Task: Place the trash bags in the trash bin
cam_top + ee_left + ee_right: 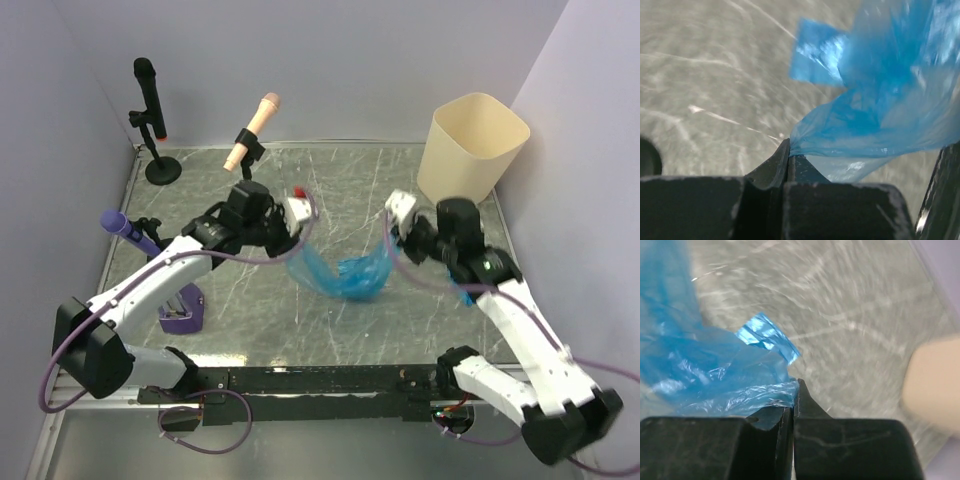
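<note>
Left gripper and right gripper both pinch the crinkly blue plastic trash bag, cream plastic trash bin at 1 o'clock of nearer right one

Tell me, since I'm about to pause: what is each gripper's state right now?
Left gripper: shut on the blue trash bag.
Right gripper: shut on the same bag's other end.

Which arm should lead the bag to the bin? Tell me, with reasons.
Right. The right pincer, shut on the blue trash bag, is nearer the trash bin; the left pincer holds the bag's other end.
</note>
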Robot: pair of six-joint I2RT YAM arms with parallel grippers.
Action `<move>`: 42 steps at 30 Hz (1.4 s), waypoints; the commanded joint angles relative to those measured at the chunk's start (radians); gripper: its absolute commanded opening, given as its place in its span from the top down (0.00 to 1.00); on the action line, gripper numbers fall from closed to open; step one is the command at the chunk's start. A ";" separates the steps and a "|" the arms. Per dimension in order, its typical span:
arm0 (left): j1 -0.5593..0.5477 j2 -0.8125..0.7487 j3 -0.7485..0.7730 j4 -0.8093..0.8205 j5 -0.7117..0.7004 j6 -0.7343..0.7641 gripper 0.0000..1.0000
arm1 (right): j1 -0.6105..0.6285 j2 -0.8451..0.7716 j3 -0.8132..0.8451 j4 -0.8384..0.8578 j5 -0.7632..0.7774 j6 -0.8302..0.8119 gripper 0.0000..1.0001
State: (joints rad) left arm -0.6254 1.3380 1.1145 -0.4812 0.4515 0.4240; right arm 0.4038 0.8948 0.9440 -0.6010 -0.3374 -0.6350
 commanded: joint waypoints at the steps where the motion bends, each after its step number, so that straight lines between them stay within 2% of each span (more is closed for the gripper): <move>1: 0.058 -0.017 0.077 0.113 -0.189 -0.373 0.99 | -0.115 0.148 0.140 -0.051 0.086 0.308 1.00; 4: 0.079 -0.037 0.108 0.144 -0.448 -0.456 0.99 | -0.199 0.216 0.203 -0.042 0.221 0.353 1.00; 7: 0.089 -0.054 0.120 0.232 -0.612 -0.391 0.99 | -0.263 0.268 0.265 -0.072 0.225 0.334 1.00; 9: 0.089 -0.040 0.145 0.257 -0.658 -0.367 0.99 | -0.283 0.300 0.308 -0.104 0.193 0.333 1.00; 12: 0.090 -0.007 0.209 0.247 -0.651 -0.372 0.98 | -0.287 0.340 0.367 -0.167 0.094 0.316 1.00; 15: 0.090 0.001 0.246 0.236 -0.590 -0.377 0.63 | -0.287 0.387 0.465 -0.270 -0.038 0.350 1.00; 18: 0.098 -0.069 0.197 0.311 -0.527 -0.325 0.48 | -0.287 0.427 0.562 -0.362 -0.170 0.414 1.00; 19: 0.098 -0.124 0.159 0.375 -0.508 -0.297 0.43 | -0.287 0.432 0.576 -0.373 -0.201 0.440 1.00; 20: 0.099 -0.178 0.101 0.450 -0.496 -0.268 0.33 | -0.287 0.431 0.588 -0.376 -0.225 0.463 1.00; 21: 0.101 -0.239 0.049 0.549 -0.484 -0.230 0.30 | -0.287 0.431 0.595 -0.376 -0.245 0.490 1.00; 23: 0.101 -0.334 0.012 0.619 -0.371 -0.138 0.28 | -0.290 0.438 0.607 -0.382 -0.271 0.541 1.00; 24: 0.101 -0.376 0.014 0.606 -0.293 -0.095 0.23 | -0.296 0.443 0.610 -0.381 -0.299 0.572 1.00; 25: 0.099 -0.401 0.021 0.557 -0.184 -0.053 0.25 | -0.304 0.447 0.608 -0.375 -0.330 0.599 1.00; 27: 0.090 -0.427 0.031 0.332 0.057 0.058 0.35 | -0.325 0.458 0.607 -0.349 -0.399 0.717 1.00; 29: 0.061 -0.399 0.013 0.126 0.230 0.216 0.38 | -0.345 0.481 0.605 -0.291 -0.493 0.832 1.00; 31: 0.043 -0.349 -0.050 0.177 0.222 0.164 0.36 | -0.367 0.500 0.582 -0.217 -0.613 0.970 1.00; 34: 0.007 -0.219 -0.081 0.223 0.254 0.310 0.35 | -0.395 0.527 0.588 -0.137 -0.730 1.127 1.00; 40: -0.117 -0.016 -0.192 0.710 0.127 0.250 0.27 | -0.436 0.559 0.682 -0.166 -0.772 1.155 1.00; 42: -0.132 0.051 -0.199 0.788 0.096 0.223 0.26 | -0.439 0.558 0.684 -0.157 -0.790 1.169 1.00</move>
State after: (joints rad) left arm -0.7116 1.3407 0.9253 0.0055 0.5743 0.6441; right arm -0.0151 1.4727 1.5528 -0.8055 -1.0264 0.4423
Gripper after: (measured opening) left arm 0.736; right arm 0.004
